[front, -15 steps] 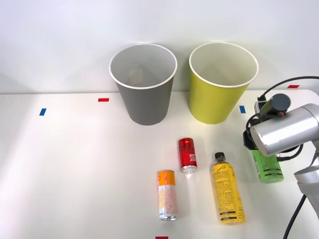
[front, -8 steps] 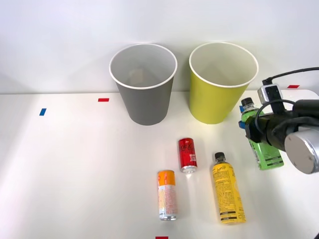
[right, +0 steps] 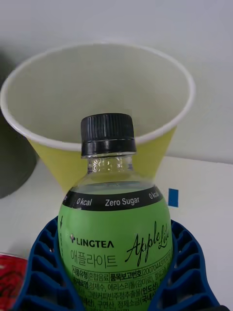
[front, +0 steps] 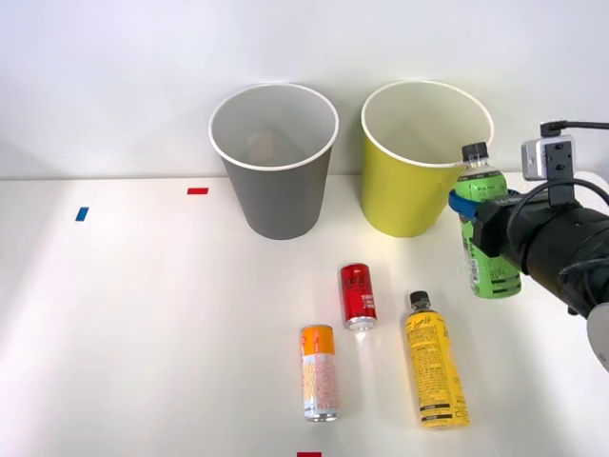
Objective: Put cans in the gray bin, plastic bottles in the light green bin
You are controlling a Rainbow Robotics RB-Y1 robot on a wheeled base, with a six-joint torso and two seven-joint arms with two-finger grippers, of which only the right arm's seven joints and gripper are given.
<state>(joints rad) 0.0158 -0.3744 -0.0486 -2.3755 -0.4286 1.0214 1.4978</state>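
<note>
Front view: on the white table (front: 124, 324), the gray bin (front: 274, 159) and light green bin (front: 425, 157) stand side by side at the back. The right hand (front: 473, 217) grasps the green bottle (front: 486, 228) upright, off the table, just beside the light green bin's rim. The yellow bottle (front: 435, 372), orange-topped can (front: 319, 372) and red can (front: 358, 296) lie on the table.

Bright, even light with soft shadows beneath the bins; sharp throughout.
</note>
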